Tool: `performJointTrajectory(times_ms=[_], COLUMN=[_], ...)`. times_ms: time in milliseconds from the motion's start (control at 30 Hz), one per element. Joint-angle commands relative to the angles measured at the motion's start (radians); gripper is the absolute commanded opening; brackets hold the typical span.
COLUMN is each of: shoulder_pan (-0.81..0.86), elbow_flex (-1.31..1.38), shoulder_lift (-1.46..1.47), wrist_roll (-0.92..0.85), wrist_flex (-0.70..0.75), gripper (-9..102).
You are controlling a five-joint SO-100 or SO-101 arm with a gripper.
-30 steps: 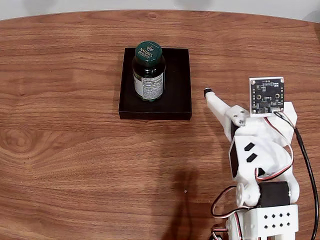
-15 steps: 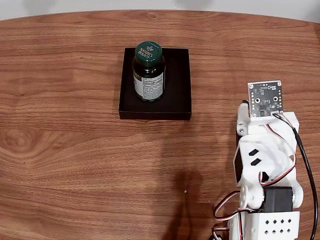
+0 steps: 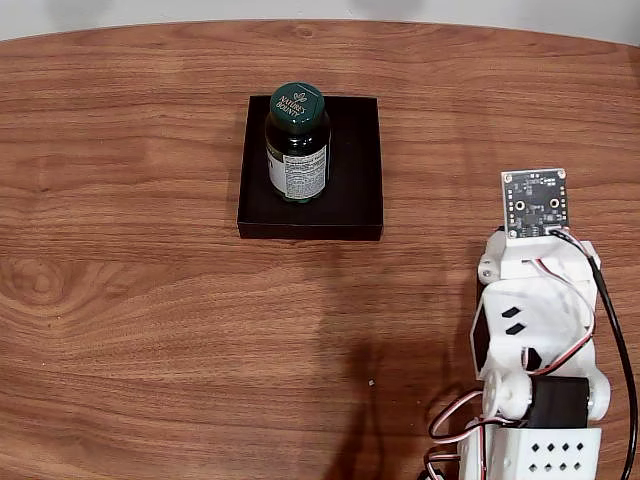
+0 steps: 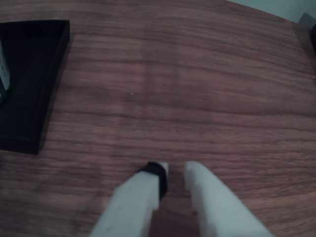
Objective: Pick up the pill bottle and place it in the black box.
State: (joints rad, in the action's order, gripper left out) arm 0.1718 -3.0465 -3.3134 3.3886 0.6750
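Note:
The pill bottle (image 3: 297,150), dark with a green cap and a white label, stands upright inside the black box (image 3: 355,180) in the fixed view, toward its left side. The white arm (image 3: 535,330) is folded back at the lower right, well away from the box. In the wrist view my gripper (image 4: 174,173) hovers over bare wood, its white fingers a narrow gap apart with nothing between them. The black box (image 4: 29,89) lies at that view's left, and a sliver of the bottle's label (image 4: 2,74) shows at the edge.
The brown wooden table (image 3: 150,300) stretches wide to the left of the arm and in front of the box. Its curved far edge (image 3: 320,22) meets a pale wall. A camera board (image 3: 534,202) sits on top of the arm.
The arm has drawn back toward the lower right, away from the box, and the finger that pointed up-left a second ago has tucked under it. Bottle and box have not moved.

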Motion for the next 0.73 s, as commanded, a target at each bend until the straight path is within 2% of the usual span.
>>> performJointTrajectory(times_ms=[0,233,700], shoulder_pan=[0.009,0.025,0.043], elbow_flex=[0.017,0.017,0.017], shoulder_lift=[-0.023,-0.023,-0.023], wrist_roll=[-0.097,-0.245,-0.336], wrist_flex=[0.003,0.041,0.098], gripper=[0,0,0])
